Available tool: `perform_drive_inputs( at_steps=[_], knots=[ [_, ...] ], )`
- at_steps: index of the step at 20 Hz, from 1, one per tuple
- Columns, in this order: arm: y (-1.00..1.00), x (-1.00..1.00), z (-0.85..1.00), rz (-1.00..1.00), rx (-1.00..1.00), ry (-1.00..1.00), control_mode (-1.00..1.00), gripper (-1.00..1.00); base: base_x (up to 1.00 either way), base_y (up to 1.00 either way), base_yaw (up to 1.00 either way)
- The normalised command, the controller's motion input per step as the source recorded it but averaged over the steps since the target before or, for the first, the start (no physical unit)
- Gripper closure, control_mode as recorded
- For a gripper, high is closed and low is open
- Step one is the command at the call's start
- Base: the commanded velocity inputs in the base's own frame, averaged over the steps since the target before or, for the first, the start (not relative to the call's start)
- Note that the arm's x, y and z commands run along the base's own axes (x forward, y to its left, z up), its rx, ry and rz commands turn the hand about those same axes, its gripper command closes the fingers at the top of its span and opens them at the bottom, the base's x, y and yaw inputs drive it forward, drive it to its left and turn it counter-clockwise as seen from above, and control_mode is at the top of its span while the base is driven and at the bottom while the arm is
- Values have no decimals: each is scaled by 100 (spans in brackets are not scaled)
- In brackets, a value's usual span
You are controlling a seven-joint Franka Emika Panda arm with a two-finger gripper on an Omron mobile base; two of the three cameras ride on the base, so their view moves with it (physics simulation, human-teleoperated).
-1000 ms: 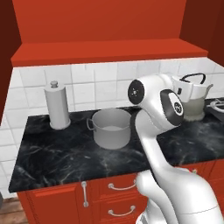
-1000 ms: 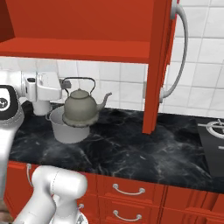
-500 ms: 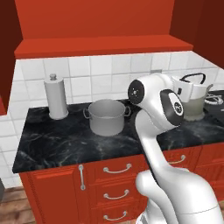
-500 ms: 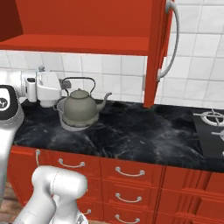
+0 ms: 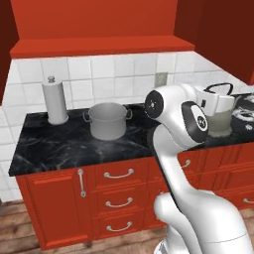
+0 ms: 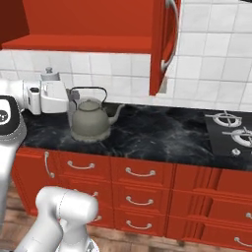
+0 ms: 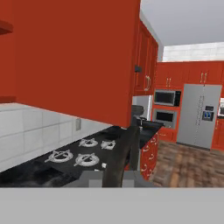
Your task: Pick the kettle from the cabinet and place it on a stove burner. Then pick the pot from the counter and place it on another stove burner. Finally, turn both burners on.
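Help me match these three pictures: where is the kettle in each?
Left base view: kettle at right edge, held above the counter, partly behind the arm.
Right base view: kettle left of centre, beside the hand.
Hand view: its dark handle rises bottom centre.
Shared landmark: stove burners.

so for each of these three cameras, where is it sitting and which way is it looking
Left base view: behind the arm to its left, facing the counter and the pot; the white arm rises at lower right, carrying the kettle.
Right base view: behind the arm to its right, facing the same counter and the cooktop; the arm stands at left, the end effector shut on the kettle's handle.
Hand view: on the hand, looking along the counter over the burners, the handle dark at the bottom.
Both base views share kettle and counter.
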Motion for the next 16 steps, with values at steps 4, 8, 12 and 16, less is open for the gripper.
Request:
perform_drive_inputs(
  at_steps=[4,8,12,16],
  knots=[
    [0,0,0,0,0,0,100,100,-50,-44,-4],
    [0,0,0,0,0,0,100,100,-50,-46,-4],
    [0,0,0,0,0,0,100,100,-45,-47,-4],
    [0,0,0,0,0,0,100,100,-38,-49,-3]
  ],
)
